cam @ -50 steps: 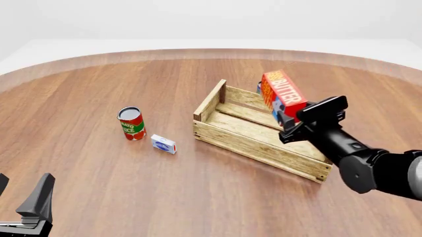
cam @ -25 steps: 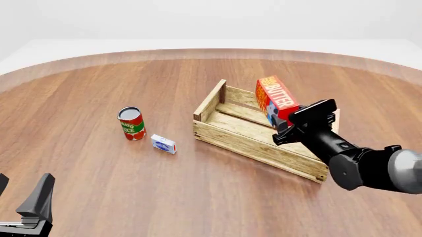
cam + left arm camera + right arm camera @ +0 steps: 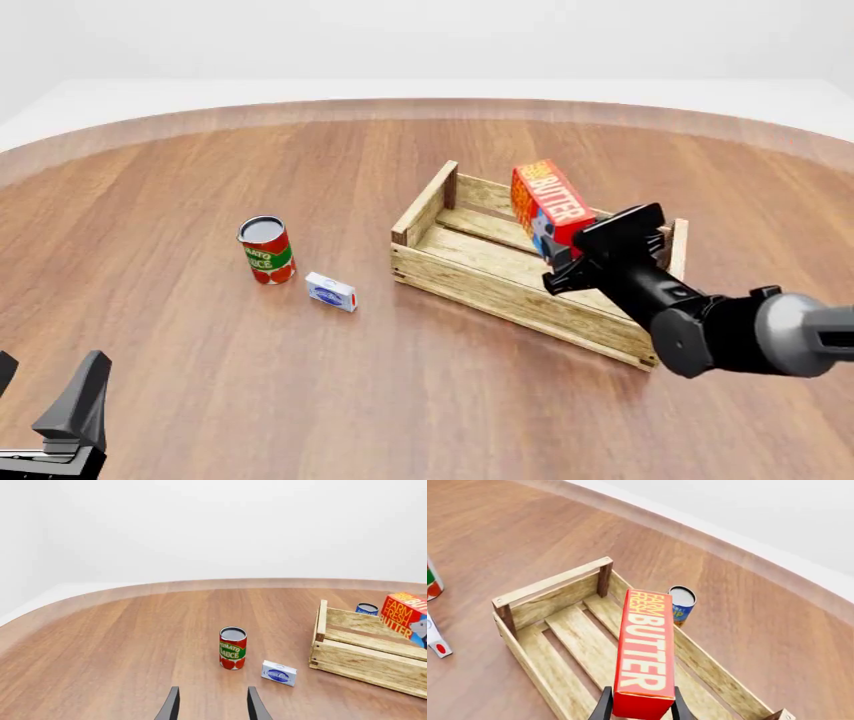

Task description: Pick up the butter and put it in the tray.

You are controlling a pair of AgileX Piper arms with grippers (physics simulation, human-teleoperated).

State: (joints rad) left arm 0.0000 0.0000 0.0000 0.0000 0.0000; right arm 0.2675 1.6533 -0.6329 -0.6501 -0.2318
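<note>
The butter (image 3: 551,205), a red-orange carton with white "BUTTER" lettering, is held tilted above the inside of the tray (image 3: 461,275), a light wooden slat crate right of the table's centre. My right gripper (image 3: 577,250) is shut on the butter's near end. In the right wrist view the butter (image 3: 644,650) sits between the fingers over the tray's slatted floor (image 3: 570,630). My left gripper (image 3: 40,395) is open and empty at the near left, far from the tray. In the left wrist view its fingers (image 3: 170,705) stand apart, and the tray (image 3: 360,655) and butter (image 3: 407,617) show to one side.
A tomato sauce can (image 3: 266,250) stands left of the tray, with a small white-blue box (image 3: 330,292) beside it. A blue can (image 3: 680,602) stands just beyond the tray's far wall. The rectangular wooden table's edge runs along the back.
My right gripper has carried the butter left and lower, from over the tray's far right side to over its inside. The left arm has not moved.
</note>
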